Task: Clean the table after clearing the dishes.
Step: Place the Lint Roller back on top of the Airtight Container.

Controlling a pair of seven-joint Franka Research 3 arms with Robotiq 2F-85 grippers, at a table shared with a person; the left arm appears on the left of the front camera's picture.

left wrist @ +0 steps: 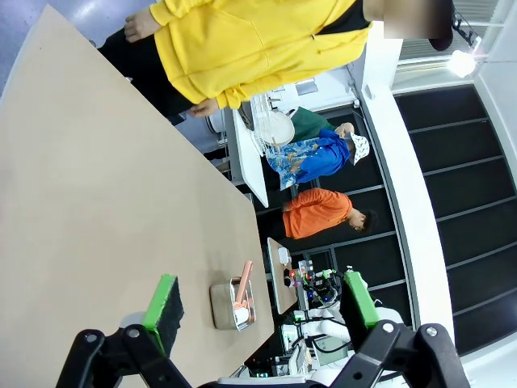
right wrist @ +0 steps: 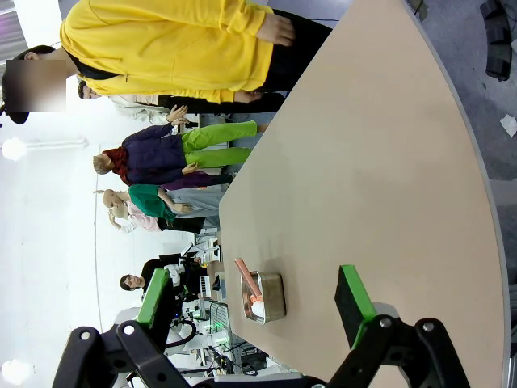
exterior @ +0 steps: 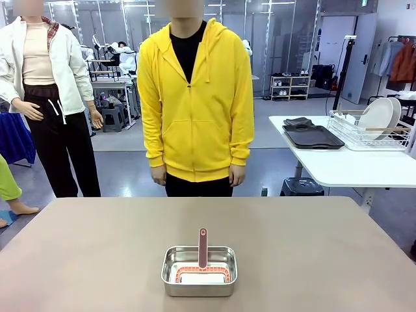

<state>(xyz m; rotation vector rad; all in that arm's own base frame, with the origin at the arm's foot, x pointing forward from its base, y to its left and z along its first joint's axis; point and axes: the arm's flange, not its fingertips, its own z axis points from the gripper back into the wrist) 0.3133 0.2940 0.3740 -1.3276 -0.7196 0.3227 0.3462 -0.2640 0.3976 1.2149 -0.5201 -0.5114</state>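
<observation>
The taupe table (exterior: 97,247) has a small steel pan (exterior: 199,278) near its front edge. In the pan an orange-rimmed pad lies flat, with a reddish handle (exterior: 203,247) leaning at a slant over the pan's far rim. The dishes, white plates (exterior: 380,116), stand in a wire rack on the white side table at the right, beside dark trays (exterior: 312,136). In the left wrist view, my left gripper (left wrist: 260,299) hangs open above the table (left wrist: 97,202), its green pads either side of the distant pan (left wrist: 234,303). My right gripper (right wrist: 253,293) is open too, well off the pan (right wrist: 265,297).
A person in a yellow hoodie (exterior: 195,97) stands at the table's far edge with both hands down. The white side table (exterior: 351,162) stands at the back right, a dark stool under it. Around the pan the tabletop is bare.
</observation>
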